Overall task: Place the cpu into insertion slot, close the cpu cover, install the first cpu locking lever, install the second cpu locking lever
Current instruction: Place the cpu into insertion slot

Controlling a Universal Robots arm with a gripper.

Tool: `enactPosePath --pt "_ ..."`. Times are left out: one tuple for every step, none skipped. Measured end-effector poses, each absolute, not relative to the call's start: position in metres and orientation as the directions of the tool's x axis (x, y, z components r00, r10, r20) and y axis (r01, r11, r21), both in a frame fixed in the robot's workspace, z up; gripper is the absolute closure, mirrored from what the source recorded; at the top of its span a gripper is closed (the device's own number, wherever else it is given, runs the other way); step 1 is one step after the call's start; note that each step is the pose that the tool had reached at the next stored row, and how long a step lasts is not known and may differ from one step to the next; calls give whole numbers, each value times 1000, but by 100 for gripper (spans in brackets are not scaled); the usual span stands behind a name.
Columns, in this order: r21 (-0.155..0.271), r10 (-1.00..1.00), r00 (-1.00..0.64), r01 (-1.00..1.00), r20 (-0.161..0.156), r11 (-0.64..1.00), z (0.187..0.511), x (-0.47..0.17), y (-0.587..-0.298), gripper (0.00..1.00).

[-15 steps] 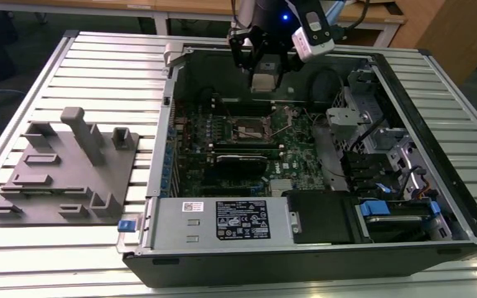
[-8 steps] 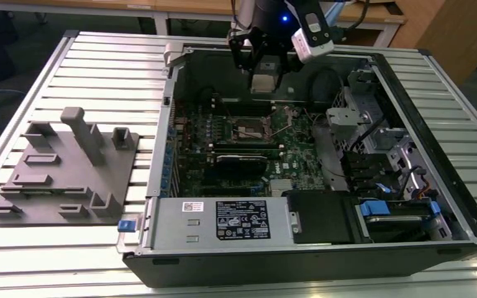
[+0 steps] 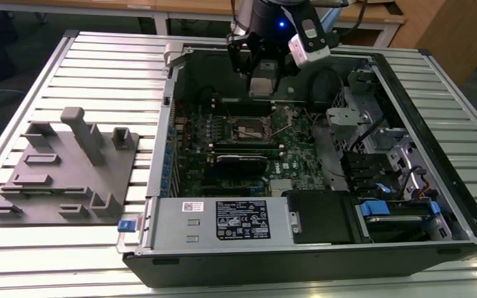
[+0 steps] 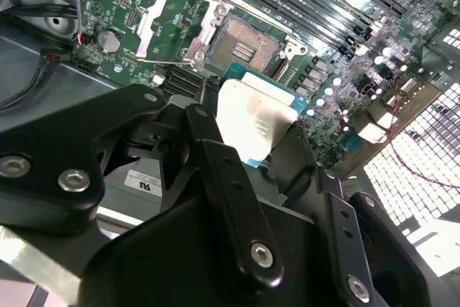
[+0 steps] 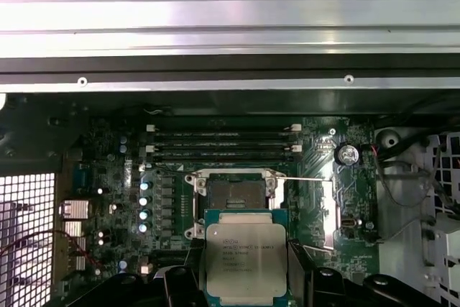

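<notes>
My gripper hangs inside the open computer case, shut on the cpu, a flat silver-topped square chip. In both wrist views the cpu sits between the black fingers, held above the motherboard. The insertion slot lies open and bare just beyond the chip's edge. The cpu cover, a thin silvery frame, is flipped back beside the slot with green board showing through its opening. A thin lever rod stands out from the slot's side.
Long black memory slots run beside the socket, near the case wall. A silver box with a white label and a drive cage fill the case's near side and the exterior view's right. A grey fixture block sits outside the case.
</notes>
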State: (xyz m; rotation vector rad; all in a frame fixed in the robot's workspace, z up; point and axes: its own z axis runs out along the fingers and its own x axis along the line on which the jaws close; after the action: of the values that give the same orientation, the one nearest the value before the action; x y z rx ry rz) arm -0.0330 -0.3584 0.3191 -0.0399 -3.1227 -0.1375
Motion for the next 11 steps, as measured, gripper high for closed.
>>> enactPosePath --pt "88 25 -1000 26 17 996 319 -33 -358 46" --pt "87 25 -1000 26 17 996 318 -33 -358 46" --pt "88 25 -1000 26 17 996 318 -34 -358 46" --pt "88 25 -1000 26 17 996 317 -34 -358 46" --pt "88 25 -1000 26 17 996 316 -35 -358 46" --pt "88 25 -1000 26 17 996 315 -35 -358 46" --pt "88 25 -1000 26 17 996 314 -36 -358 46" --pt "88 25 -1000 26 17 996 312 -36 -358 46" --pt "88 25 -1000 26 17 996 311 -36 -358 46" --pt "88 25 -1000 26 17 996 309 -36 -358 46" --pt "87 25 -1000 26 17 996 308 -36 -358 46"
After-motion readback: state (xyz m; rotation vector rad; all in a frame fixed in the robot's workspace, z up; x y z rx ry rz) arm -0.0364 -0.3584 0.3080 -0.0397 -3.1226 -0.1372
